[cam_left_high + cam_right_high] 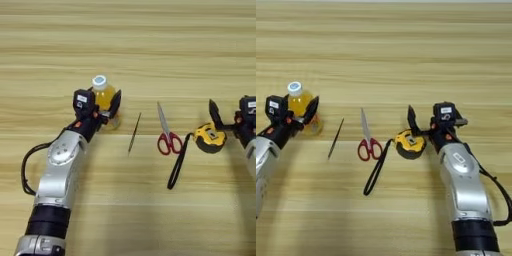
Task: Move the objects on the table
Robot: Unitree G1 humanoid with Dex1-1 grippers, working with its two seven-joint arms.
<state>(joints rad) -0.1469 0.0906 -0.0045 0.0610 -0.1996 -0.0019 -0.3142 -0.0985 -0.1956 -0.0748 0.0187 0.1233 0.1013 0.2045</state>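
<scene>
Your left gripper (102,106) has its black fingers spread around the orange-drink bottle (104,95), which stands upright at nine o'clock on the table (150,45). Your right gripper (423,125) sits at three o'clock, fingers apart — one raised just above the tape measure (409,143), the other I can't make out. Its black strap (376,172) trails toward six. The scissors (167,135) lie at centre, blades pointing to twelve — the thin dark stick (134,132) just left of them.

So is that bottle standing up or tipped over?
Upright: the bottle has its white cap on top, between the left gripper's fingers. Whether it touches the table is unclear.
</scene>
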